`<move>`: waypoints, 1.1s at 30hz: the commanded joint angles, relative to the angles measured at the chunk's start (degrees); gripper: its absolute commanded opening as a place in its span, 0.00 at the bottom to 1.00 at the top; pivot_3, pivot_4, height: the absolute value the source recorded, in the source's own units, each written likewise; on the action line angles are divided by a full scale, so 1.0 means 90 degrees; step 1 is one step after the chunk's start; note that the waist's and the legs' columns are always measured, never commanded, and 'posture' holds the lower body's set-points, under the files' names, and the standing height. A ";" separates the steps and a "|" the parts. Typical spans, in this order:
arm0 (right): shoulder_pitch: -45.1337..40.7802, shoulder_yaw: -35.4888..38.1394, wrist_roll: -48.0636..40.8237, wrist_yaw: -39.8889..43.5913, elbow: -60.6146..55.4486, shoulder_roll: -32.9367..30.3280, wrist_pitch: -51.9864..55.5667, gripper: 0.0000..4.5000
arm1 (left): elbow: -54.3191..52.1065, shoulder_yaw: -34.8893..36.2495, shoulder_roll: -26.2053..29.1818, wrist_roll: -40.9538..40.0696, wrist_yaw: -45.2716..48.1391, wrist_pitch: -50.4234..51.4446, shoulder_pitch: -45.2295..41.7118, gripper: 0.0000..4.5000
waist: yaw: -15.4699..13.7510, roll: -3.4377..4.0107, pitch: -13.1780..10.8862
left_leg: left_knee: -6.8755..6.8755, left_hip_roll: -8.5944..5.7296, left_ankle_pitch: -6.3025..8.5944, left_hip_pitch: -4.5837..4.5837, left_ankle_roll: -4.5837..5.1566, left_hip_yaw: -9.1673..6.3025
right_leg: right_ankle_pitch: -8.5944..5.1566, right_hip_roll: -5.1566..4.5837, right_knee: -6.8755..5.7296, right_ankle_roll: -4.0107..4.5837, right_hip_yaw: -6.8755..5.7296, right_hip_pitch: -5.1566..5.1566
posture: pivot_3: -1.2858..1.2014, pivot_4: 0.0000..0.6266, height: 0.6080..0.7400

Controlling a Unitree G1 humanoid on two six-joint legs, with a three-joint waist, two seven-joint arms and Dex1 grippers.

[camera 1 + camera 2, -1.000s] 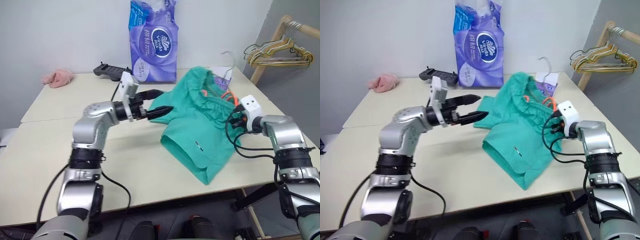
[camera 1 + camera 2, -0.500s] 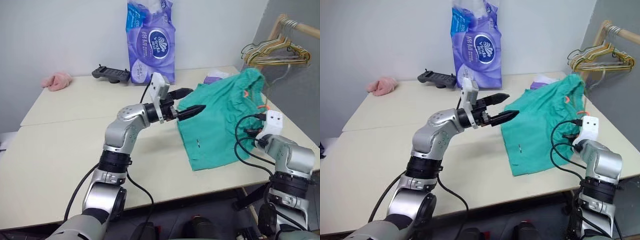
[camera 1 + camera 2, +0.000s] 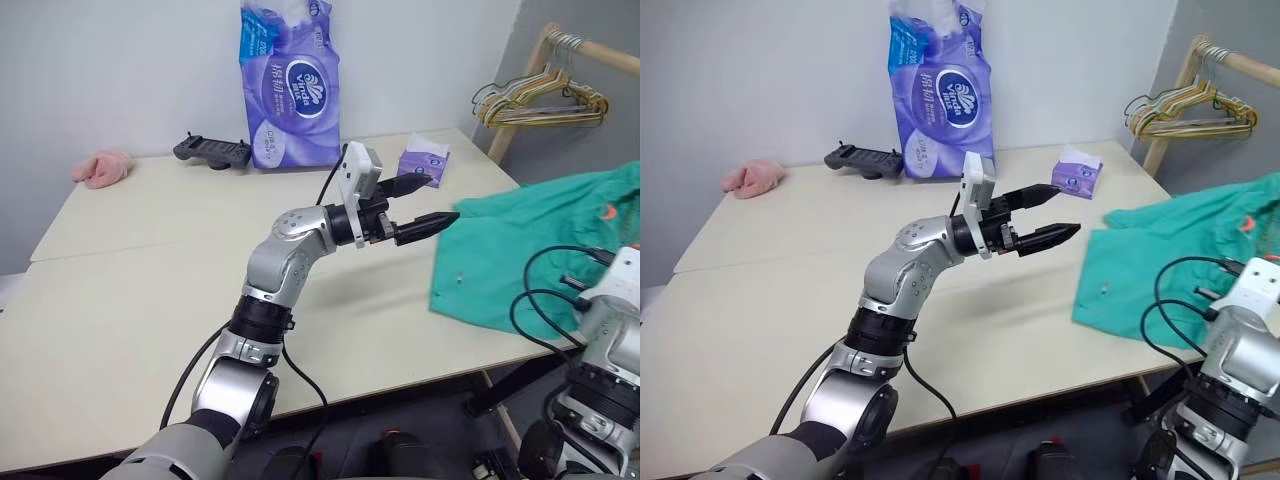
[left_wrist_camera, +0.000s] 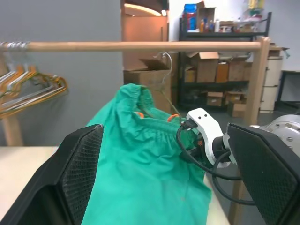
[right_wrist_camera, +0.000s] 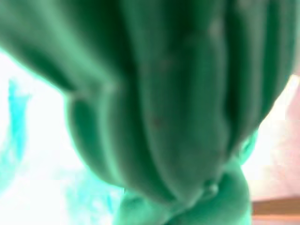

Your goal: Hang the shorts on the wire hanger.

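Note:
The teal-green shorts (image 3: pixel 510 262) hang over the table's right edge, waistband raised, with the orange drawstring (image 4: pixel 138 114) showing. My right gripper (image 4: pixel 188 142) is shut in the fabric near the waistband; its fingers are buried in cloth, and green folds crowd the right wrist view. Behind the raised waistband the thin hook of the wire hanger (image 4: pixel 165 56) rises; the remainder of it is hidden by the shorts. My left gripper (image 3: pixel 436 200) is open and empty above the table, pointing at the shorts from a short way to their left.
A tall purple tissue pack (image 3: pixel 290 85), a small purple packet (image 3: pixel 424 163), a black controller (image 3: pixel 212 150) and a pink cloth (image 3: pixel 100 167) sit along the back of the table (image 3: pixel 150 290). A wooden rack with bunched hangers (image 3: pixel 540 100) stands at the right.
My right arm has pulled the shorts to the right, from the table's middle to its right edge. My left gripper has swung right after them, still open. The head views turned too.

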State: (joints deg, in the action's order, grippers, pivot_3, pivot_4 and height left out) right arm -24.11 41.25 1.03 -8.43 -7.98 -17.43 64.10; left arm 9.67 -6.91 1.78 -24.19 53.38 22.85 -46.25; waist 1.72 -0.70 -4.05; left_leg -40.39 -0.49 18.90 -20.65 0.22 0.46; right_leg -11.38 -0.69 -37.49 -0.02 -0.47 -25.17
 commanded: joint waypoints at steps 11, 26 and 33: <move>-0.0834 0.1308 -0.0146 -0.0964 0.0580 -0.0776 -0.0355 0.00 | 0.0263 -0.0240 -0.0983 -0.0008 -0.0176 -0.0443 -0.0580 1.00 | 0.0176 0.0063 0.0005 | 0.0056 0.0002 0.0001 0.0035 0.0004 0.0043 | -0.0018 0.0050 0.0056 -0.0030 0.0070 0.0012 | 0.47 0.08 1.00; -0.0741 0.0612 -0.0008 -0.1071 0.0233 -0.0912 -0.0487 0.00 | 0.0443 -0.0196 -0.0800 -0.0061 0.0012 -0.0618 -0.0665 1.00 | 0.0366 0.0081 0.0015 | 0.0079 0.0011 0.0026 0.0086 0.0045 0.0128 | -0.0036 0.0090 0.0057 -0.0060 0.0184 0.0017 | 0.46 0.05 1.00; -0.0944 0.1059 -0.0070 -0.1078 0.1340 -0.1820 -0.0870 0.00 | 0.0462 -0.0218 -0.0817 -0.0073 0.0041 -0.0647 -0.0702 1.00 | 0.0360 0.0081 0.0015 | 0.0078 0.0003 0.0029 0.0086 0.0052 0.0147 | -0.0042 0.0107 0.0058 -0.0095 0.0272 0.0019 | 0.47 0.05 1.00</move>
State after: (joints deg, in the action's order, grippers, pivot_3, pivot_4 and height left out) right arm -30.92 49.70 0.84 -17.66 4.29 -31.21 59.10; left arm 14.92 -9.11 -5.24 -24.36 53.39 18.17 -50.96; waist 4.96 0.02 -3.91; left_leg -39.70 -0.48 19.20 -19.87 0.75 1.85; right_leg -11.77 0.39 -36.96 -0.95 2.28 -25.00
